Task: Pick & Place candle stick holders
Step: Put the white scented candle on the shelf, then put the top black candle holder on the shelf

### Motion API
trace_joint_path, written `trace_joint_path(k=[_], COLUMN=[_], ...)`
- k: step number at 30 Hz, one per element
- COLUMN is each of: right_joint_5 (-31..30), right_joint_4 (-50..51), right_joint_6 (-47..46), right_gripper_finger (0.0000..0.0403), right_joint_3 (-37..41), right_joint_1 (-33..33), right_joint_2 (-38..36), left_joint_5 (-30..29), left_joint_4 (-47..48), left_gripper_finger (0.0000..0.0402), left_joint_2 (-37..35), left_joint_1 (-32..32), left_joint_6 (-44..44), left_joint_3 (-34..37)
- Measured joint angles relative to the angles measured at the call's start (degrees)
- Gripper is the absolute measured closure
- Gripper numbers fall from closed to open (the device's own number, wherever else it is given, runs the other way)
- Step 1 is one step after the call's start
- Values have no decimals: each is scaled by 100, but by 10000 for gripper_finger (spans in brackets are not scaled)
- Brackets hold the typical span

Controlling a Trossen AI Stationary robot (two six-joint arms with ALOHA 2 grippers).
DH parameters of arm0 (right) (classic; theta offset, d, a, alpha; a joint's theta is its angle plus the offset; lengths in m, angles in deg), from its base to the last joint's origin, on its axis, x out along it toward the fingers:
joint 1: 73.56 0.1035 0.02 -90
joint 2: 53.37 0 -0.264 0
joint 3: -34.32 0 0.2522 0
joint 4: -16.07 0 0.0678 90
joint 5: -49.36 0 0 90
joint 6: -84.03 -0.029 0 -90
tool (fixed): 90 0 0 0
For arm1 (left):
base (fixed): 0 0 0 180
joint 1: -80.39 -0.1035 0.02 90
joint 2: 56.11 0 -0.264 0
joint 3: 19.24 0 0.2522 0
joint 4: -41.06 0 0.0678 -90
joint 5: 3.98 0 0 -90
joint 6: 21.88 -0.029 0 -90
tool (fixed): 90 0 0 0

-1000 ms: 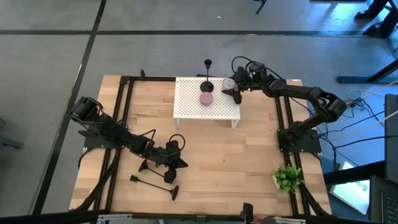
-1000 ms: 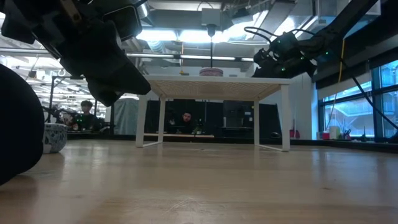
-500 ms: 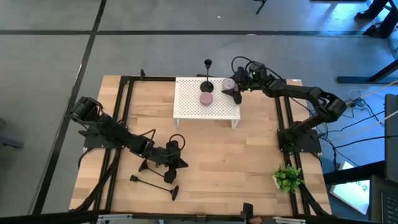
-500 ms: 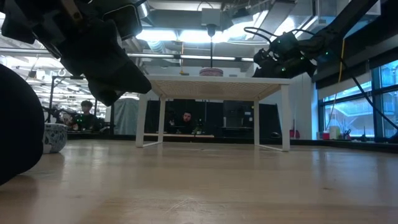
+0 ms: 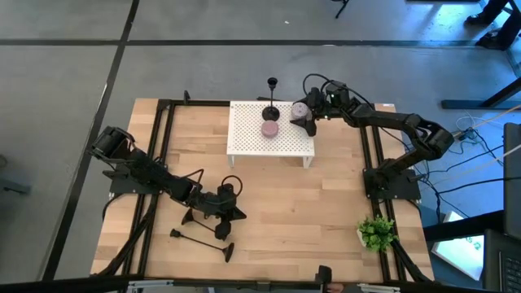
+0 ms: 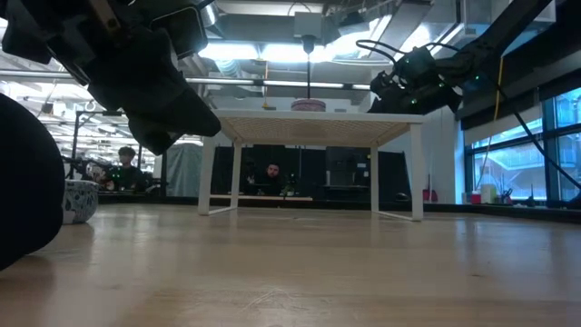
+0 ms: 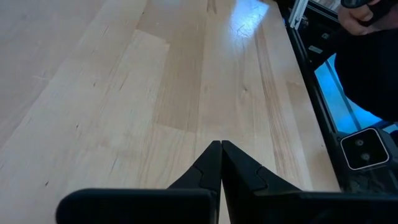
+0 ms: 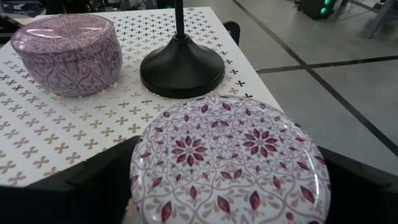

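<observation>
Right gripper (image 5: 304,119) sits at the far right corner of the white perforated stand (image 5: 244,138), fingers spread wide to either side of a round patterned tin (image 8: 227,158). In the right wrist view the tin fills the gap between the fingers; whether they press on it or stand just clear cannot be told. Judgement: the tin occupies stand space and is being handled to free it.

One candle stick holder (image 5: 271,111) stands upright on the stand, its flared base (image 8: 181,70) just ahead of this gripper, immediately beyond the tin. A second purple tin (image 8: 67,53) sits beside that base, ahead and to one side.

Left gripper (image 5: 221,205) is low over the bare wooden table (image 5: 326,203), near side, fingers pressed together and holding nothing, per the left wrist view. Further candle stick holders lie flat (image 5: 199,238) on the table just beside it, evidently awaiting pickup. Judgement: the left arm is waiting.
</observation>
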Motion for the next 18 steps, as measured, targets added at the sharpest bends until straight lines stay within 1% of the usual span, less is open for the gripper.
trace_joint_path(k=[8,12,18], right_joint_5=[-59,-298,-303], right_joint_4=[37,283,591], right_joint_6=[-2,-21,-111], right_gripper_finger=[8,8,8], right_joint_3=[0,0,0], right_joint_1=[0,35,101], right_joint_2=[-100,-387,-848], left_joint_5=[0,0,0], left_joint_4=[0,0,-1], left_gripper_finger=[399,399,400], left_joint_2=[0,0,0], left_joint_1=[0,0,0], left_joint_6=[23,33,38], left_joint_3=[0,0,0])
